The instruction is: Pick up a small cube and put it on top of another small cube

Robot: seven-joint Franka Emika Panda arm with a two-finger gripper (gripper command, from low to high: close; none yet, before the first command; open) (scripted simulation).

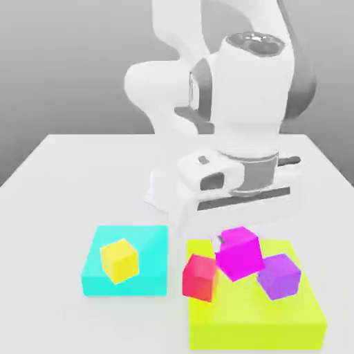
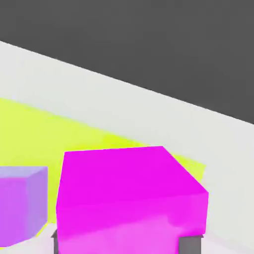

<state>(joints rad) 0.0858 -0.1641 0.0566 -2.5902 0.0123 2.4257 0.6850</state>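
Note:
The small cube (image 1: 239, 253), bright magenta, is over the far part of a flat lime-green block (image 1: 256, 319), between a red cube (image 1: 199, 277) and a darker violet cube (image 1: 279, 276). My gripper (image 1: 237, 242) reaches down from the white hand onto the magenta cube and is shut on it. In the hand view the small cube (image 2: 130, 198) sits between my dark fingertips (image 2: 191, 244), with the violet cube (image 2: 21, 204) beside it and the lime-green block (image 2: 59, 131) beneath. I cannot tell whether the cube still touches the block.
A yellow cube (image 1: 119, 260) rests on a flat cyan block (image 1: 148, 269) on the exterior view's left. The white table (image 1: 69, 180) stretches around both blocks. The arm's white base (image 1: 166, 187) stands behind them.

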